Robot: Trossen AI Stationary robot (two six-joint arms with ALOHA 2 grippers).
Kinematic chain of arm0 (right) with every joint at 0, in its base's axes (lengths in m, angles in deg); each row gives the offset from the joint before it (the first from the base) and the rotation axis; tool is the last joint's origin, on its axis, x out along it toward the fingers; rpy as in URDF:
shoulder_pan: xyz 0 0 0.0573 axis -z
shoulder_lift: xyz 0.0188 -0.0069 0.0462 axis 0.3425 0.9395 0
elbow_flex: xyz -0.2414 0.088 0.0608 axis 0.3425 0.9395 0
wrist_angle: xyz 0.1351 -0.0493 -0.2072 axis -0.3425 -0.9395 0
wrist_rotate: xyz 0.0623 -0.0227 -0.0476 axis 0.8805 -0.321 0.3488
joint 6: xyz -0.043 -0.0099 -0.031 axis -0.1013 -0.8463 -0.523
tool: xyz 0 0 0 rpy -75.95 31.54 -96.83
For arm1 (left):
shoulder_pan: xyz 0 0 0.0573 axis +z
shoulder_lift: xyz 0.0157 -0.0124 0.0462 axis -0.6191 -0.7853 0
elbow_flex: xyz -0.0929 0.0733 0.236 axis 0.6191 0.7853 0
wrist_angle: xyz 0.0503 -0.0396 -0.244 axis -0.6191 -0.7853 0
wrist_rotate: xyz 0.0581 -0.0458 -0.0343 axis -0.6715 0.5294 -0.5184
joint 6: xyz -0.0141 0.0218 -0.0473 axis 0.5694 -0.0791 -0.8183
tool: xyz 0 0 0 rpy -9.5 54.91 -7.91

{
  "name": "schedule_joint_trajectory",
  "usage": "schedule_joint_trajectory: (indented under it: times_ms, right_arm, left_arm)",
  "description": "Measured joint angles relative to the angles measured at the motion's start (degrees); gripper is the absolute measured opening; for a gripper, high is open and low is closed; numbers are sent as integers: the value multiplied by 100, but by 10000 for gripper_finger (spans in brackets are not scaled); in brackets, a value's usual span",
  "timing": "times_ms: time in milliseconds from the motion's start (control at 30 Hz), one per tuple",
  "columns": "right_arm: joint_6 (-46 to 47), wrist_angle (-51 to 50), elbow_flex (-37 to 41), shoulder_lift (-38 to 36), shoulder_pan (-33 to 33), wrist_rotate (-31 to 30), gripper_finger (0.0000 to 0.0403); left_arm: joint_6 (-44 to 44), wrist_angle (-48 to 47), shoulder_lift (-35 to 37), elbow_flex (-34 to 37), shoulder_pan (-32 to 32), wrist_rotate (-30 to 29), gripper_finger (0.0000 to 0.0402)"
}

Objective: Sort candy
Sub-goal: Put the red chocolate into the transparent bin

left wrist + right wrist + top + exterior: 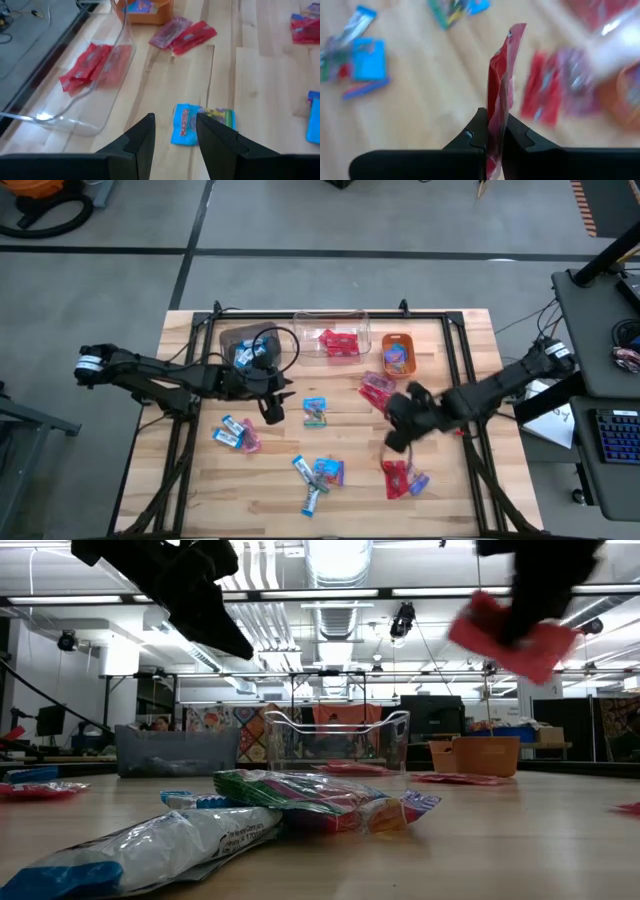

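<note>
Surface: wooden table (pixel 470 470), sorting well underway, plenty of candy loose on the boards.
Done so far: red candies (pixel 338 343) lie in the clear bin (pixel 300 320); blue ones sit in the brown bin (pixel 228 340); the orange bin (pixel 384 348) holds a few mixed-colour pieces.
Right gripper (pixel 494 131): up off the table, fingers pinched tight on a red candy (pixel 501 80) that hangs in the air in the low view, right of centre.
Left gripper (pixel 175 131): fingers spread, nothing between them, hovering near the brown bin with a blue candy (pixel 186 124) on the wood just ahead.
Left to do: blue pair (pixel 234 434) near the left side, blue-and-white cluster (pixel 318 476) at the front, red pair (pixel 377 390) by the orange bin, red and purple pieces (pixel 402 478) front right.
Judgement: roughly halfway, I'd say; the red one in hand looks bound for the clear bin.
</note>
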Motion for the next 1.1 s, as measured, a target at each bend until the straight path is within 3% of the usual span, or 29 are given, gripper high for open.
schedule_joint_trajectory:
  times_ms: [200,500,833,1100]
  right_arm:
    - [-2095,739,0,-4,1377,1,18]
    - [-4496,2726,0,138,2999,20,18]
    - [-5186,4677,-1,1046,4121,351,18]
    - [-4923,5016,0,1729,4440,298,42]
  left_arm:
    - [-181,-188,0,0,-108,55,127]
    - [-480,-182,0,11,-286,102,127]
    - [-891,-159,0,273,-575,105,127]
    - [-911,448,0,739,-648,107,127]
